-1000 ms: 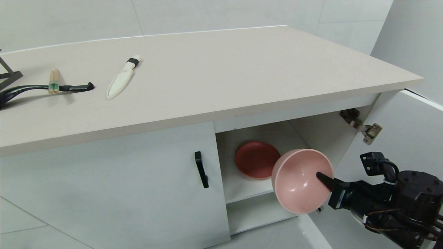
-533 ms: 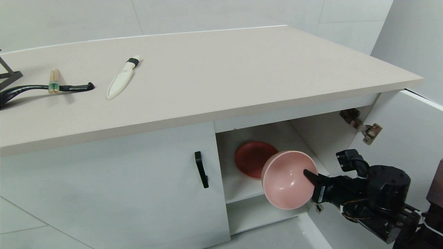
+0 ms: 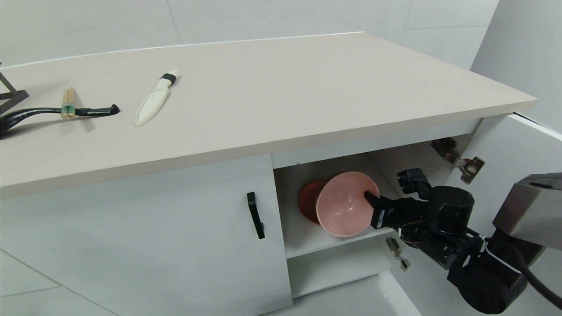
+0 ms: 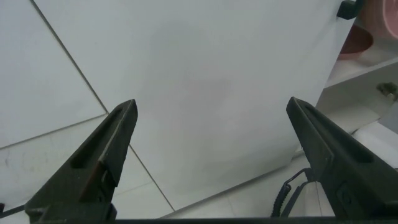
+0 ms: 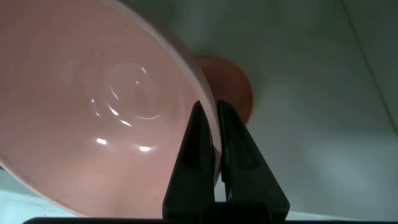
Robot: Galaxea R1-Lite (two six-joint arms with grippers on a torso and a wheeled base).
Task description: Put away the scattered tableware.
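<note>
1. While clamped on the rim of the pink bowl point(image 3: 341, 206), the right gripper point(image 3: 371, 200) holds it tipped on edge above the shelf point(image 3: 307, 241).
2. Just beyond lies the red plate point(image 3: 307, 202), possibly untouched by the bowl.
3. Farther off, the left gripper point(image 4: 211, 106) hangs with jaws apart.

The right arm point(image 3: 452, 215) is black — rounded joint housings, a thick cable point(image 3: 540, 284). The left gripper point(image 4: 211, 104) has black wedge fingers point(image 4: 102, 165).

The right fingers point(image 3: 372, 201) clamp the tilted pink bowl point(image 3: 340, 207) in front of the red plate point(image 3: 307, 202).
</note>
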